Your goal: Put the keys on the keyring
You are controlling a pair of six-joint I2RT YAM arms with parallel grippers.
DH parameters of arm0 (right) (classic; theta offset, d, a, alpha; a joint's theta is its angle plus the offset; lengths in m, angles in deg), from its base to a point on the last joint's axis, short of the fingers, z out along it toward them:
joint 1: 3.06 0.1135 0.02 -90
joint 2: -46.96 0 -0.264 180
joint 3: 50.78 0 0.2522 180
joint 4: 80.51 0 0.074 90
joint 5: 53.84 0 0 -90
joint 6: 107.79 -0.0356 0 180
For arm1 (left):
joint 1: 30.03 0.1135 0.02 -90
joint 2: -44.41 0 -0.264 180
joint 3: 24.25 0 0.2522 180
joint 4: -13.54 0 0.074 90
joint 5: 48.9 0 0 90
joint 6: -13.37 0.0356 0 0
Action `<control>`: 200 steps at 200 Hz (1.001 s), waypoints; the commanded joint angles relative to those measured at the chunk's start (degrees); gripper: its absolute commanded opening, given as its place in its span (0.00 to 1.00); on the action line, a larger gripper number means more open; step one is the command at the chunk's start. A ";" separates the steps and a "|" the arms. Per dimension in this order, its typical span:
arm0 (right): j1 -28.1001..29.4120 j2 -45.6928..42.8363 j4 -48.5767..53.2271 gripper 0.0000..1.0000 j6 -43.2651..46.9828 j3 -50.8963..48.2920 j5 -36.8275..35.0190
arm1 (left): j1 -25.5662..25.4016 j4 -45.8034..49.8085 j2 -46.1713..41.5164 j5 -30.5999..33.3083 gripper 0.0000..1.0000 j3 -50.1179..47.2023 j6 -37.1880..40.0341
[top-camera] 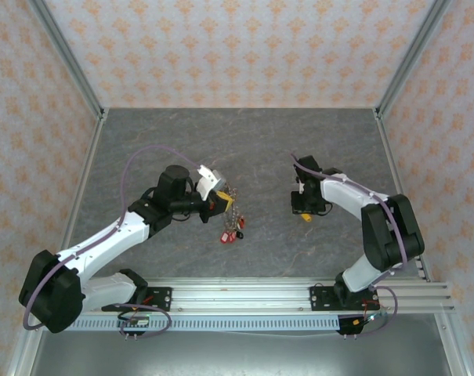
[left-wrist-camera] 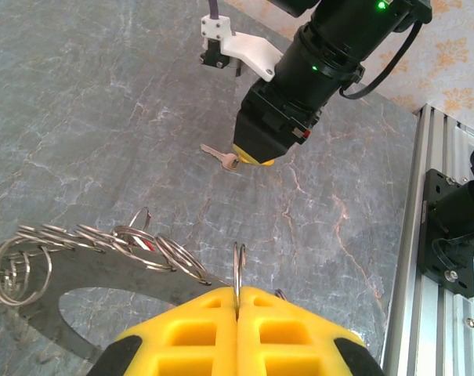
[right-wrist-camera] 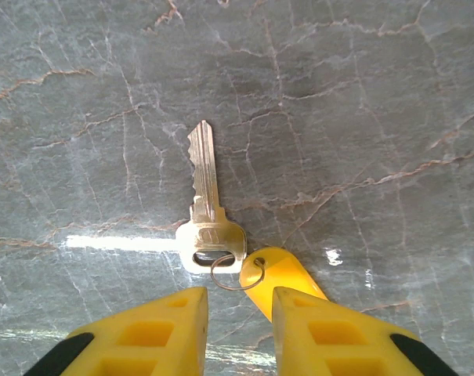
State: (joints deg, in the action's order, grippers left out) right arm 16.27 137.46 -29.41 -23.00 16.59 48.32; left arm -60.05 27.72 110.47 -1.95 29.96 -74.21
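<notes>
**Loose key just ahead of our right claw**

Near the middle of the table (top-camera: 315, 141), our left claw (left-wrist-camera: 238, 291) is clamped shut on the keyring (left-wrist-camera: 119, 270), with red tags (top-camera: 230, 232) hanging from it. Well apart, toward the right edge, the loose key (right-wrist-camera: 208, 196) lies flat just beyond our right claw (right-wrist-camera: 238, 296), head nearest and blade pointing straight away. That claw is narrowly parted and grips nothing we can see. The key's yellow tag (right-wrist-camera: 277, 270) reaches in beside its right finger. We judge the right arm nearer
</notes>
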 commanded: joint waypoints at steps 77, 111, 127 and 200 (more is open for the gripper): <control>-0.05 1.13 2.07 0.32 8.81 2.95 0.53 | -0.49 -2.32 -0.50 0.33 0.00 2.77 -0.20; 0.00 3.40 2.07 0.32 9.14 4.46 2.65 | -0.52 -2.54 -0.67 0.68 0.00 2.70 -0.39; -0.01 4.29 0.90 0.32 7.88 4.73 3.60 | -0.48 -2.45 -0.67 0.67 0.00 2.83 -0.37; -0.33 3.82 0.37 0.32 3.27 3.17 4.26 | -0.50 -2.20 -1.27 0.33 0.00 2.32 -0.20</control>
State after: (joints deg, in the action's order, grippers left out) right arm 16.27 142.49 -29.52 -18.00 20.00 52.69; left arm -60.31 27.75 110.47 -1.53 29.96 -74.21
